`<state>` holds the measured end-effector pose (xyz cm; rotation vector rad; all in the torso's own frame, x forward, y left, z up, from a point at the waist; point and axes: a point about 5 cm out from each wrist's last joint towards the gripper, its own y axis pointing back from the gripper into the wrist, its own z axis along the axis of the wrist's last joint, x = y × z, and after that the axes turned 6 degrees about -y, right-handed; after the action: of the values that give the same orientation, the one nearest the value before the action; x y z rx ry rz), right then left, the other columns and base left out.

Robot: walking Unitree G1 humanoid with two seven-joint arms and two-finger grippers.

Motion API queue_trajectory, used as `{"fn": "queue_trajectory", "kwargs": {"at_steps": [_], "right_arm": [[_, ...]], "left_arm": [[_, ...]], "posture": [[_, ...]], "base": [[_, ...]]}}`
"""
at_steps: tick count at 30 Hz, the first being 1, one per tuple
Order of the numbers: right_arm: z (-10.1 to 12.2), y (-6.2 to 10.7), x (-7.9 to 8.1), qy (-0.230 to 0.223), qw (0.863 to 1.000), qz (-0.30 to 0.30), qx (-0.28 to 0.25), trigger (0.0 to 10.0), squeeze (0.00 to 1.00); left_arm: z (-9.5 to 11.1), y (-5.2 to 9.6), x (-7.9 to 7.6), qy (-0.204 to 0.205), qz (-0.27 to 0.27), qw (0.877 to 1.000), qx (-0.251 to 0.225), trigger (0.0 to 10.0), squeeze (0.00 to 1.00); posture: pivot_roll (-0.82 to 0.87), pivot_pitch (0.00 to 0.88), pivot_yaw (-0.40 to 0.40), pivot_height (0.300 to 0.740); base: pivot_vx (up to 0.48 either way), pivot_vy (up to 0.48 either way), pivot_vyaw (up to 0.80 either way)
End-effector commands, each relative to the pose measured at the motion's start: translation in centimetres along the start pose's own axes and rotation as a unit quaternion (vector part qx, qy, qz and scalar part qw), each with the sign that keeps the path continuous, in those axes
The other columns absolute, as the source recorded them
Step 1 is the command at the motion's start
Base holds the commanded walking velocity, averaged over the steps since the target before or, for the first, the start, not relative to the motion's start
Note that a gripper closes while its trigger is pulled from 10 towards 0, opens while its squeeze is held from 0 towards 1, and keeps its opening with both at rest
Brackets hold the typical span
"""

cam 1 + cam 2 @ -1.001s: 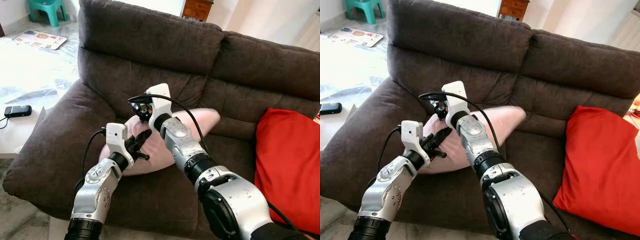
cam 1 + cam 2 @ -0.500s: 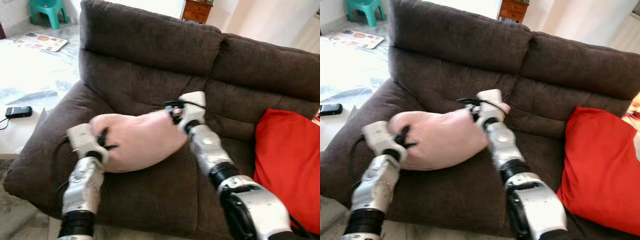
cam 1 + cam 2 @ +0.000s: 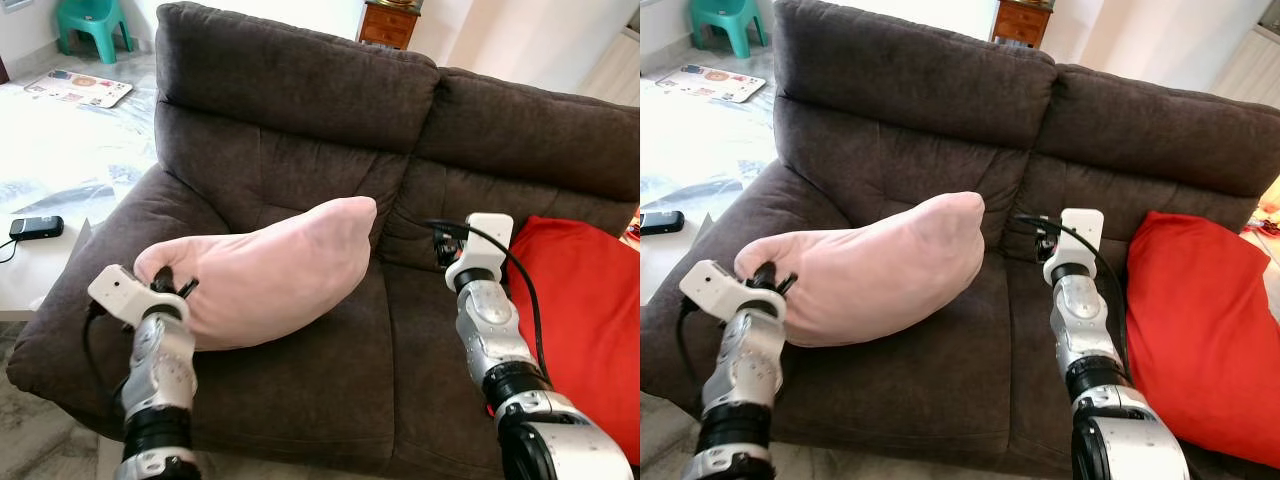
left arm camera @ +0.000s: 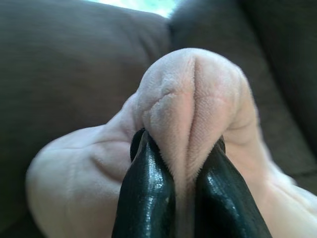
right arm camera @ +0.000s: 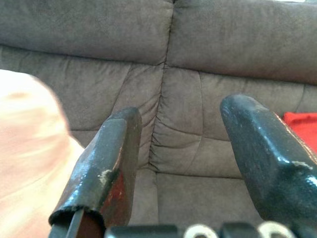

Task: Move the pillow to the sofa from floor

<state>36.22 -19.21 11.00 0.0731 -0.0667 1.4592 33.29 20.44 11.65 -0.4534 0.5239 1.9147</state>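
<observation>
**Pink pillow resting on the sofa seat, pinched at one corner**

Dark brown fabric sofa [image 3: 300, 90] across the scene, two seat sections with a seam between. Pale pink pillow [image 3: 265, 270] lying on the left seat cushion, its far corner leaning up against the backrest, its near end bulging toward the left armrest. Looks light, soft and plush: fabric puckers and folds where gripped, so likely to sag and flop if lifted from one point. Not fragile, not slippery. A corner or edge fold seems the best hold, as now.

Red cushion [image 3: 575, 320] propped on the right seat, well apart from the pink one. White floor mat [image 3: 80, 82] and turquoise plastic stool [image 3: 95, 20] beyond the sofa; small dark device [image 3: 35, 227] on a pale surface left of the armrest. Nothing on the seat blocking the pillow.

Left gripper [image 4: 171, 186] at the pillow's near end, black fingers [image 4: 146, 188] pressed together on a ridge of pink fabric. Right gripper [image 5: 185, 158] raised over the seat seam, clear of the pillow, fingers spread with nothing between.
</observation>
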Motion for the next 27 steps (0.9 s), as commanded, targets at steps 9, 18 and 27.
{"fn": "queue_trajectory", "kwargs": {"at_steps": [9, 18, 27], "right_arm": [[-1.7, 1.4, -1.5, -0.004, 0.999, -0.036, 0.019, 10.0, 0.00], [-2.2, 1.9, -2.3, -0.003, 0.998, -0.055, 0.028, 10.0, 0.00], [-2.3, 2.0, -2.1, -0.006, 0.998, -0.057, 0.031, 10.0, 0.00]], "left_arm": [[-4.0, 1.9, -9.1, -0.275, -0.391, 0.870, 0.121, 10.0, 0.00], [-4.1, 0.9, -9.9, -0.216, -0.349, 0.895, 0.175, 10.0, 0.00], [-2.1, -0.3, -10.3, -0.070, -0.256, 0.950, 0.163, 10.0, 0.00]], "posture": [[0.20, 0.000, -0.164, 0.740], [0.19, 0.000, -0.155, 0.740], [0.21, 0.000, -0.160, 0.740]], "base": [[0.000, 0.000, 0.00], [0.000, 0.000, 0.00], [0.000, 0.000, 0.00]]}}
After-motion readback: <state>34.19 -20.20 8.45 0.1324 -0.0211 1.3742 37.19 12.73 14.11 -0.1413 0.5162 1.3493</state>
